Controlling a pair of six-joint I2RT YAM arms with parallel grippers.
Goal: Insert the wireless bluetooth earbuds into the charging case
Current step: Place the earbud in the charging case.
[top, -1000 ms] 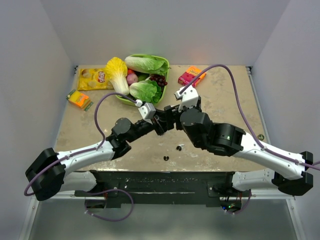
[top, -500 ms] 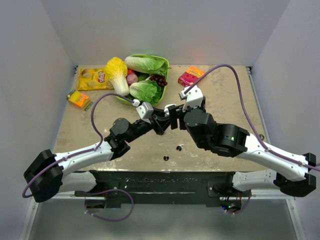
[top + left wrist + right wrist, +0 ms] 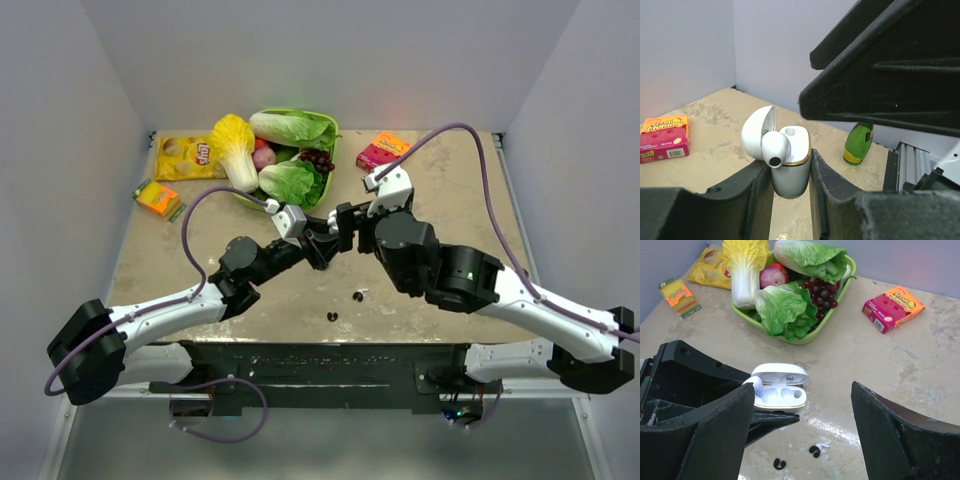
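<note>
My left gripper (image 3: 787, 176) is shut on the white charging case (image 3: 790, 165) and holds it above the table with its lid open. A white earbud (image 3: 774, 149) with a dark tip sticks out of one socket; the other socket is empty. The case also shows in the right wrist view (image 3: 780, 390). My right gripper (image 3: 801, 386) is open and empty, hovering just above and beside the case. Two tiny black earbud pieces lie on the table nearer the bases: one with a white stem (image 3: 815, 450), one plain black (image 3: 779, 463). Both also show in the top view (image 3: 359, 295) (image 3: 332, 317).
A green tray (image 3: 325, 185) of lettuce, grapes and an onion stands at the back, with a yellow cabbage (image 3: 234, 145) and a chips bag (image 3: 185, 157) to its left. A sponge (image 3: 158, 198) lies far left. A red-orange box (image 3: 383, 150) lies back right. A green bottle (image 3: 858, 144) stands behind the case.
My right arm has shifted a little to the right and back, its gripper staying open by the case. My left gripper has kept hold of the case in place.
</note>
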